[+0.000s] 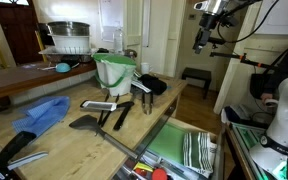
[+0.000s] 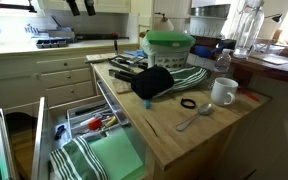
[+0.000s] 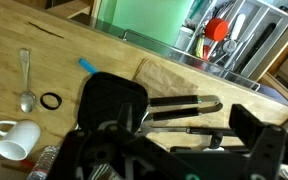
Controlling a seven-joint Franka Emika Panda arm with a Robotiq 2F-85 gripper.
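My gripper hangs high above the wooden counter, touching nothing; it also shows at the top edge of an exterior view. In the wrist view the gripper looks open and empty. Far below it lie a black spatula and metal tongs with black handles. A spoon, a small black ring and a white mug lie to the left of them.
A green-and-white bucket and a black bundle stand on the counter. A blue cloth lies at one end. An open drawer holds a green striped towel and utensils. A dish rack stands behind.
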